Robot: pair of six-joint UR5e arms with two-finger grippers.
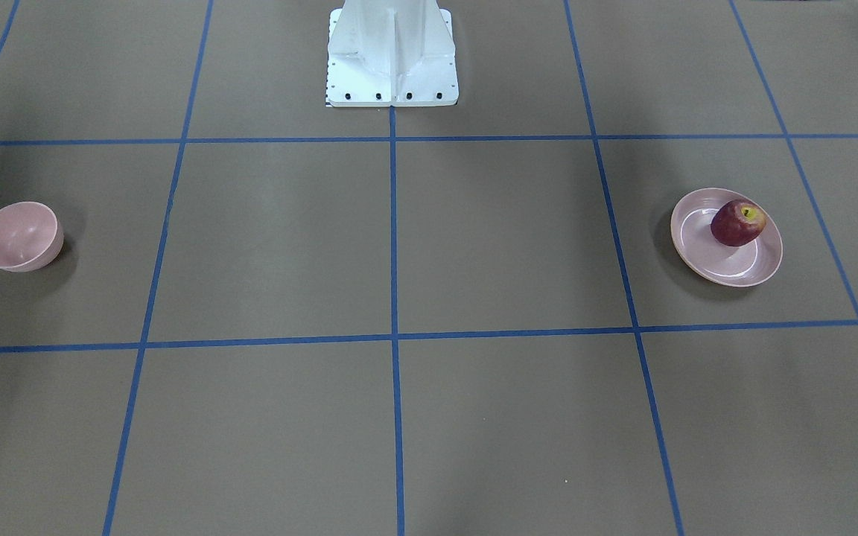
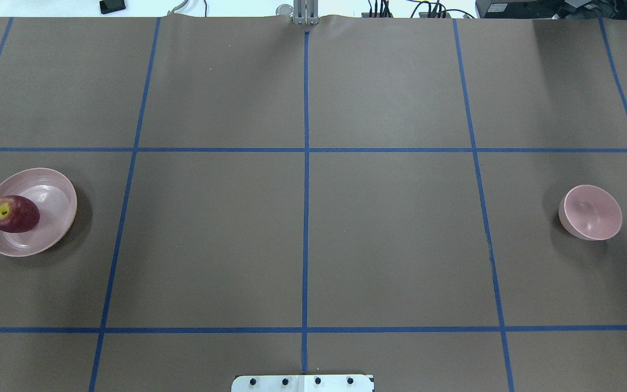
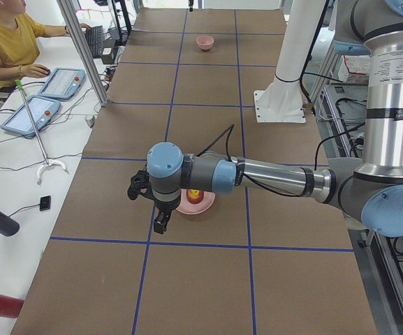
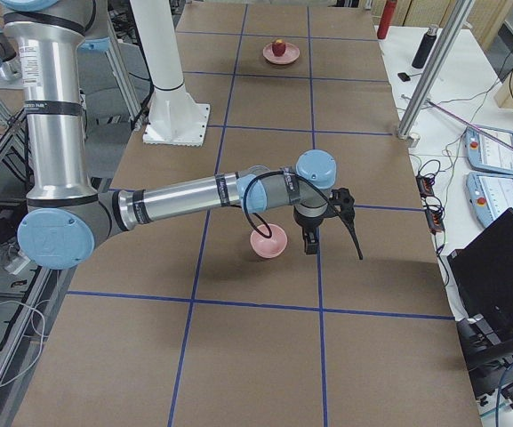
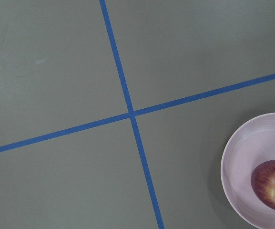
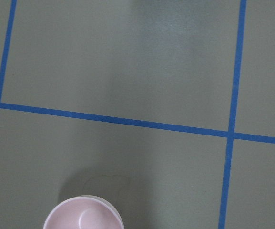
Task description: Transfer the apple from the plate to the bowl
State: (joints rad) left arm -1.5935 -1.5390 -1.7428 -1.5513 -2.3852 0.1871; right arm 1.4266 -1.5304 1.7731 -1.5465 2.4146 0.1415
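The dark-red apple [image 1: 736, 222] lies on the pale-pink plate [image 1: 727, 269] on the robot's left side of the table; both also show in the overhead view, apple [image 2: 14, 214] on plate [image 2: 47, 185], and at the lower right of the left wrist view, apple [image 5: 273, 186] on plate [image 5: 239, 157]. The pale-pink bowl [image 2: 594, 213] stands empty on the right side. My left gripper [image 3: 160, 218] hangs above the table beside the plate. My right gripper [image 4: 310, 242] hangs beside the bowl [image 4: 269, 242]. I cannot tell whether either is open or shut.
Blue tape lines [image 2: 306, 190] divide the brown table into squares. The white robot pedestal [image 1: 392, 59] stands at the table's middle edge. An operator [image 3: 5, 42] sits at a side bench with pendants [image 3: 39, 112]. Bottles [image 4: 429, 44] stand beyond the far corner.
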